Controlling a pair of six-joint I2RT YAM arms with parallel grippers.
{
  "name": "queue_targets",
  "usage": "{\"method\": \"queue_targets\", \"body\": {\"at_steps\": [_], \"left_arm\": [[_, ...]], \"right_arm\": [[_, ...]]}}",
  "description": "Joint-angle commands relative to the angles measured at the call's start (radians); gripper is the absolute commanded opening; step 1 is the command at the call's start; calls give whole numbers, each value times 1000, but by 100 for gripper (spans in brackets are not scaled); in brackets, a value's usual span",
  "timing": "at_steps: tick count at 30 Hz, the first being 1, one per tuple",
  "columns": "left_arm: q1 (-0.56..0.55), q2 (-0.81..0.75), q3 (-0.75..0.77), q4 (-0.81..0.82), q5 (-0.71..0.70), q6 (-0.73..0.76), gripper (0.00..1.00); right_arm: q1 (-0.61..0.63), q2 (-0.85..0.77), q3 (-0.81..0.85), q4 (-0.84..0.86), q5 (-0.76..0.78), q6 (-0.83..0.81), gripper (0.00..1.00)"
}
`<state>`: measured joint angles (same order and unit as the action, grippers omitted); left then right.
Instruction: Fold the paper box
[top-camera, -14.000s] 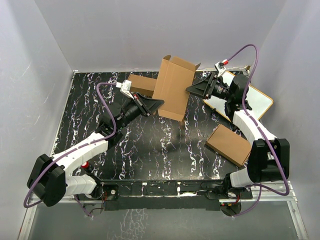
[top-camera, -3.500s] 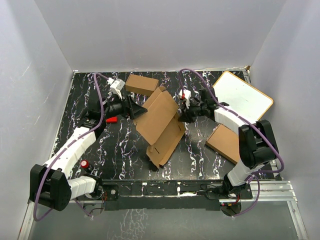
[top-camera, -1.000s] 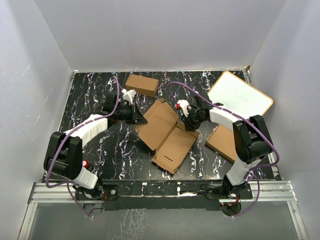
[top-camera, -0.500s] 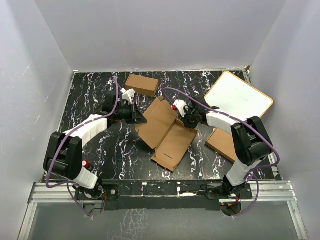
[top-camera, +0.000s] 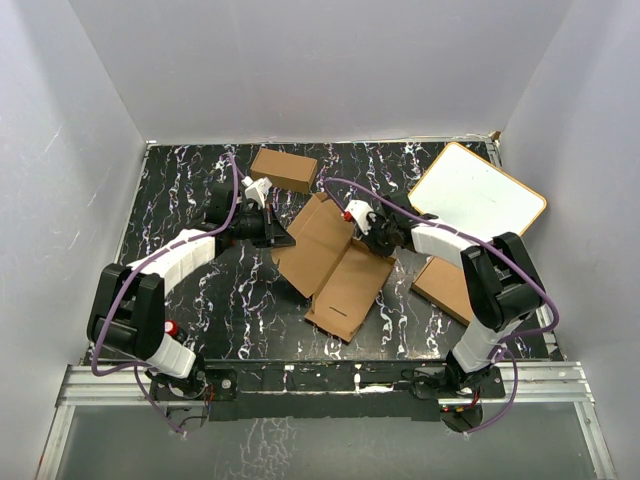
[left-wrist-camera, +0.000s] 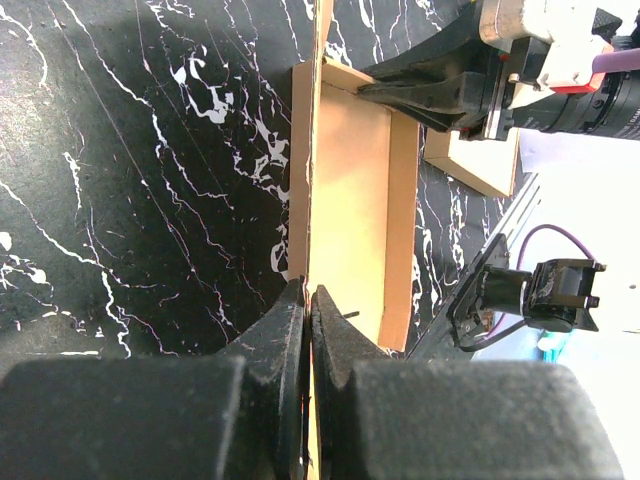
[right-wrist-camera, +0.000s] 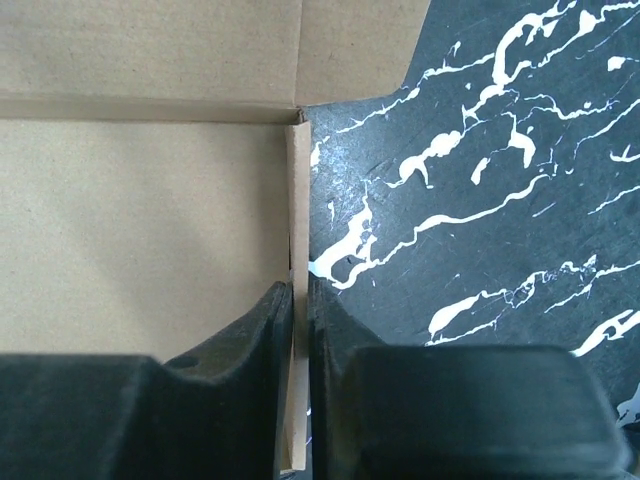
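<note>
The paper box (top-camera: 335, 265) lies opened out on the black marbled table, brown, with its side flaps partly raised. My left gripper (top-camera: 283, 240) is shut on the box's left edge; in the left wrist view the fingertips (left-wrist-camera: 310, 295) pinch the thin cardboard wall (left-wrist-camera: 318, 150) edge-on, with the box's inner panel (left-wrist-camera: 355, 190) beyond. My right gripper (top-camera: 362, 230) is shut on the box's back end wall; in the right wrist view the jaws (right-wrist-camera: 298, 290) clamp the narrow upright wall (right-wrist-camera: 298, 200) beside the flat panel (right-wrist-camera: 140, 220).
A smaller brown carton (top-camera: 284, 169) sits at the back, behind the left gripper. A flat brown carton (top-camera: 450, 288) lies to the right under my right arm. A white board (top-camera: 480, 195) leans at the back right corner.
My right gripper has slid a little left and toward the back along the box and shut on the back end wall. The left gripper keeps its hold; the box has barely shifted.
</note>
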<state>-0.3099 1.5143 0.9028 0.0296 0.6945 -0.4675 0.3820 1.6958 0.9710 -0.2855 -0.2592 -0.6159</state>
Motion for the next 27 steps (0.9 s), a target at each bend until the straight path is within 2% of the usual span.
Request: {"method": "queue_targets", "body": {"at_steps": [1,7,11,16,20,23,27], "left_arm": [[4,-36,12,-4,17,2,0],[5,-28,23,-12,17,11,0],[5,-15,46,-22,33,34,0],[5,-1,89,-34,65,101,0],[4,-3,137,-49,102,198,0],[4,-2,183,-86,125,291,0],[5,4,242,-131,186,409,0]], "right_arm": [[-18,12,15,-66,-74,-14,21],[-61,-39,17,-70,-151,-1,29],[-95,-79,15,-76,-239,12,40],[-161,-137,9,-77,-398,36,53],[-238,-199,-5,-65,-558,49,57],[-304,-265,-56,-1,-727,76,60],[-378,-368,-166,188,-916,181,74]]}}
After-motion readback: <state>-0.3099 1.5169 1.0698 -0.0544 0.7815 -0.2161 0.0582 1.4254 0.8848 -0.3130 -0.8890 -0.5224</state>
